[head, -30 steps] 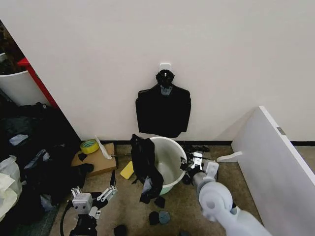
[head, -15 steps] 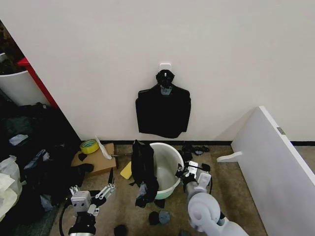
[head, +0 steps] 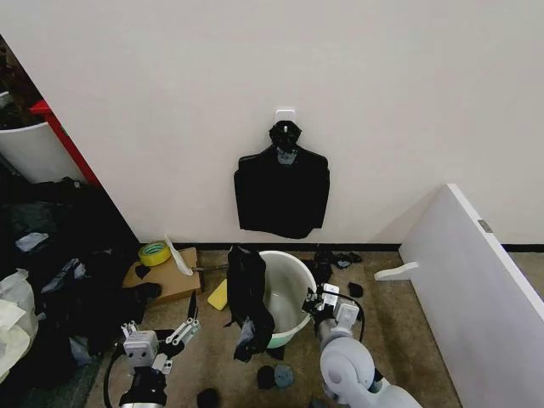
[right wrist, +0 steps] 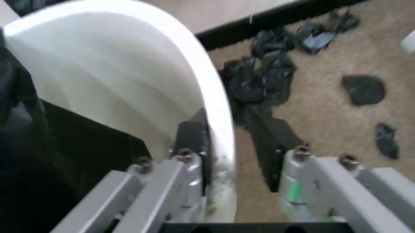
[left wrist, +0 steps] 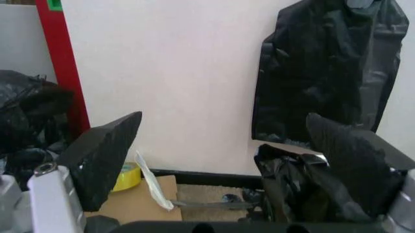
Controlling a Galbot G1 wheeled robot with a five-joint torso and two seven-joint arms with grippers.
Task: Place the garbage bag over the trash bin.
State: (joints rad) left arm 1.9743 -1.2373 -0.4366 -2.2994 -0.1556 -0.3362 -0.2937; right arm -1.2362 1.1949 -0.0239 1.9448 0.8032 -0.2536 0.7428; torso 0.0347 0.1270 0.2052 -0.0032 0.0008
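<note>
The trash bin is a round white bucket on the carpet below the wall. The garbage bag is glossy black and hangs crumpled over the bin's left rim and down its outside; it appears again in the left wrist view. My right gripper is at the bin's right rim. In the right wrist view the right gripper is partly open at the rim, one finger inside the bin and one outside. My left gripper is low at the left, open and holding nothing.
A flat bundle of black bags hangs on the wall above the bin. A yellow tape roll lies on cardboard to the left. A white board leans at the right. Black scraps litter the carpet. Dark clutter fills the left.
My right gripper has moved left and nearer to me, onto the bin's right rim. The bin has shifted slightly left with the bag. The left arm has barely moved.
</note>
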